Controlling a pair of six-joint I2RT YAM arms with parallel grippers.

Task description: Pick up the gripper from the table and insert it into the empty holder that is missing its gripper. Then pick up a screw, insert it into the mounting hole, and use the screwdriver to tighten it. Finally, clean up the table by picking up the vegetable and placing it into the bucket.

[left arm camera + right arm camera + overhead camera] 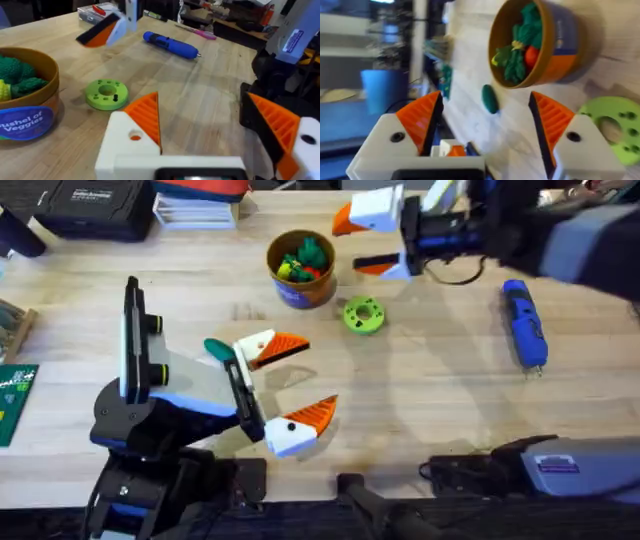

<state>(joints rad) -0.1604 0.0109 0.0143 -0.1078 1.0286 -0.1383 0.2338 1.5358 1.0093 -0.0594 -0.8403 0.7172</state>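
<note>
My left tool (320,372) sits by the near edge of the tabletop (450,400), left of the middle. It is spread wide and holds nothing. Each of its two white mounts carries an orange wedge. Touching or just beside its farther finger, a dark green vegetable (218,348) lies on the wood. Past it, near the middle, is a round green disc (363,315). Beyond that, toward the far edge, stands the bucket (300,268), with toy vegetables inside. Just beside the bucket, my right tool (347,246) reaches in from the right edge, also wide open and empty, with orange wedges on both mounts. The blue screwdriver (525,323) lies flat toward the right edge, well apart from both tools.

Since every mount has its wedge, I judge the insert step done. I cannot tell whether the screw is in. The vegetable is not yet in the bucket, so cleanup is left.

The overhead view gives the whole layout. The left wrist view shows a small round hole (135,136) in one mount, close up. The right wrist view looks down into the bucket (570,45), with the vegetable (490,98) on the wood beside it.
</note>
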